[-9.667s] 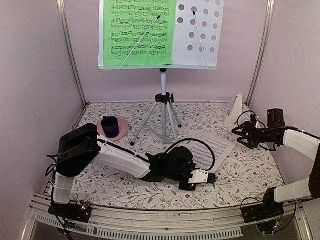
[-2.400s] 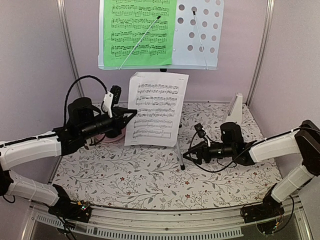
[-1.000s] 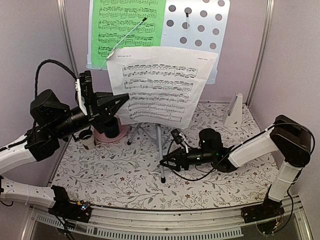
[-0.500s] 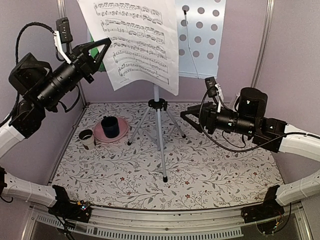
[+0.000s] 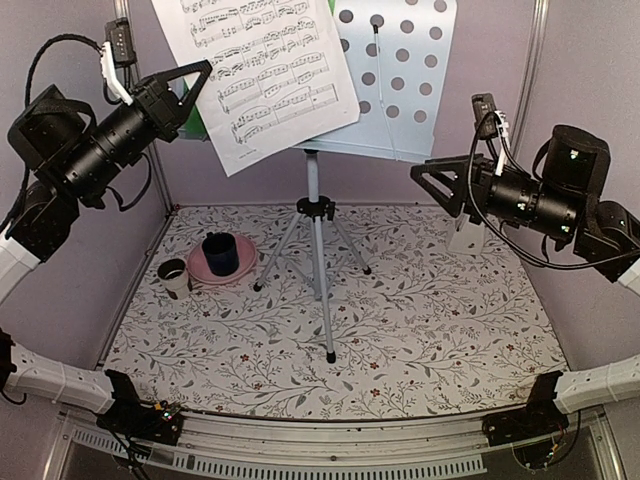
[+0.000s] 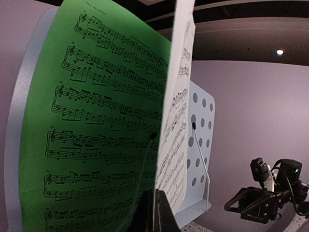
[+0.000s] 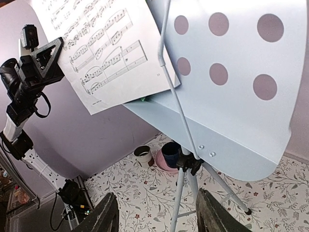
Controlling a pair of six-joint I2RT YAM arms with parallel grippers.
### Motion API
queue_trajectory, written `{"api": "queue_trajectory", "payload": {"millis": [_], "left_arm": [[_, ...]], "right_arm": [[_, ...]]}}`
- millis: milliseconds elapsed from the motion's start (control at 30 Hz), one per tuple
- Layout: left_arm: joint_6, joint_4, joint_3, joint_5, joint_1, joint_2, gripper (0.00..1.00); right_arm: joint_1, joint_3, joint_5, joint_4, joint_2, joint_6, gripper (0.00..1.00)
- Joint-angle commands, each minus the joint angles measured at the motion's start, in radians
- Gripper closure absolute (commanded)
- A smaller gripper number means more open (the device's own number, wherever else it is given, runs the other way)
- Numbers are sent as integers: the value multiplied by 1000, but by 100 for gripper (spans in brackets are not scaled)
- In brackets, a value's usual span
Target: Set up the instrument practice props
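Note:
The pale grey music stand stands mid-table on its tripod (image 5: 316,235), its hole-punched desk (image 5: 405,70) high at the back. My left gripper (image 5: 203,76) is shut on the left edge of the white sheet (image 5: 265,65) and holds it tilted in front of the desk's left half. The green sheet (image 6: 96,135) lies on the desk behind it; only a sliver (image 5: 196,120) shows from above. In the left wrist view the fingers (image 6: 164,215) pinch the white sheet (image 6: 176,106) edge-on. My right gripper (image 5: 428,182) is open and empty, raised right of the stand. The white metronome (image 5: 466,236) stands at the back right, partly hidden.
A dark blue cup (image 5: 220,252) on a pink plate (image 5: 200,270) and a small white cup (image 5: 173,275) stand at the back left. In the right wrist view the desk (image 7: 231,96) looms close above, with the tripod legs (image 7: 181,193) below. Walls close in both sides.
My left gripper has tilted the white sheet and lifted it up in front of the desk. My right gripper has risen and drawn back to the right, away from the stand.

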Motion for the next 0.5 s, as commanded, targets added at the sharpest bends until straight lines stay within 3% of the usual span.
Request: {"api": "queue_trajectory", "payload": {"millis": [0,233,467], "left_arm": [[-13,8,14,15,9,-22,100],[-24,6,57,-11,9,10,100],[-19,28,78,-8,9,35,100]], "right_arm": [[7,90,128,-39,2,-3,45],[8,333,255,-74,153,22,46],[15,398,201,12,238,53,50]]}}
